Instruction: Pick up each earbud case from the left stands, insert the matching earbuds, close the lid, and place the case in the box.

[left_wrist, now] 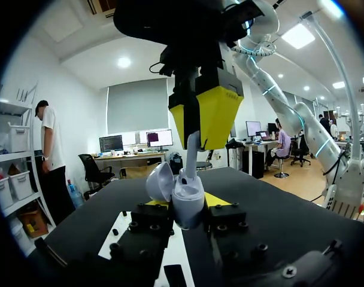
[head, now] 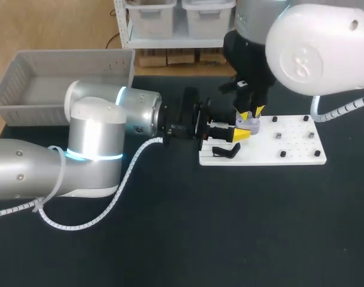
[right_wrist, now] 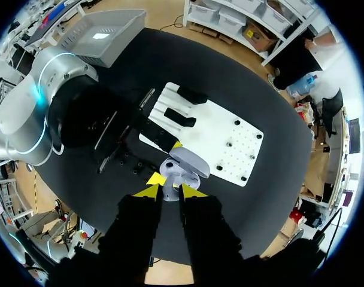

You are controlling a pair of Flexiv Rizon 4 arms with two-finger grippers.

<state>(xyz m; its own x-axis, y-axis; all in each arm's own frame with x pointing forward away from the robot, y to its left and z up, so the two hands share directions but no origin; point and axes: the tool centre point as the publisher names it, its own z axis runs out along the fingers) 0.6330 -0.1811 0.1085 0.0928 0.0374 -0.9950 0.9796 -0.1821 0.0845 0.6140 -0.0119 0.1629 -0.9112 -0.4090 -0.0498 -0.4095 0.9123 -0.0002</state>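
Case [head: 252,125] sits upright between the fingers of the left pincer [head: 245,134], which clamps it from two sides just above the white board [head: 299,149], near that board's left end and toward the far edge of the desk [head: 200,227]. This sideways grip appears meant to steady the body while leaving its mouth free from above. The lid [left_wrist: 160,180] is tipped back on its hinge, so the well is exposed. Straight over it hangs the right pincer [head: 251,112], pointing down with its tips nearly together on a pale earbud [left_wrist: 191,156]. The stem of the earbud reaches down to the open case, and whether it is seated cannot be told. The step in hand looks like insertion, one arm serving as a vice and the other as the placing hand. Two black stands [right_wrist: 179,118] lie on the board's left end, beside the left arm. The grey box [head: 44,84] waits at the desk's far left corner, well apart from the case, so closing the lid and carrying it there are not yet done.
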